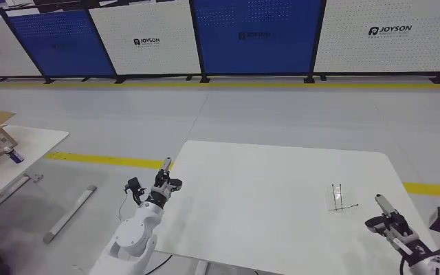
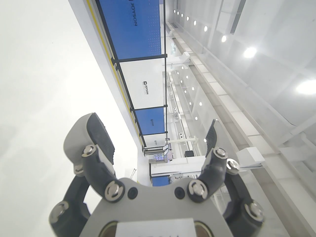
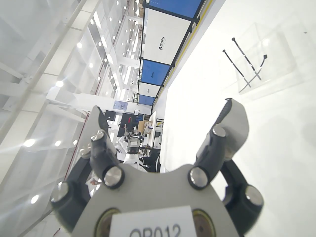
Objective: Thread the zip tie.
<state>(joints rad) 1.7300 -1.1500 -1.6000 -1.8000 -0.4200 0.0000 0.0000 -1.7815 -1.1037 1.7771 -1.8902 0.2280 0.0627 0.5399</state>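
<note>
Black zip ties [image 1: 337, 196] lie in a shallow clear tray [image 1: 348, 191] on the right part of the white table [image 1: 261, 206]. In the right wrist view, two long straight ties [image 3: 243, 61] lie side by side and a shorter curved one [image 3: 262, 63] crosses near their tails, with some ends sticking out past the tray's edges. My right gripper [image 3: 165, 113] is open and holds nothing; it hovers near the table's front right corner [image 1: 380, 201], a short way from the tray. My left gripper [image 2: 155, 134] is open with nothing in it, and sits at the table's left edge [image 1: 165, 169], far from the ties.
A second white table [image 1: 31, 148] stands to the left with a small blue object [image 1: 15, 157] on it. A grey bar [image 1: 69, 213] lies on the floor between the tables. Blue and white pegboard panels [image 1: 254, 34] line the back.
</note>
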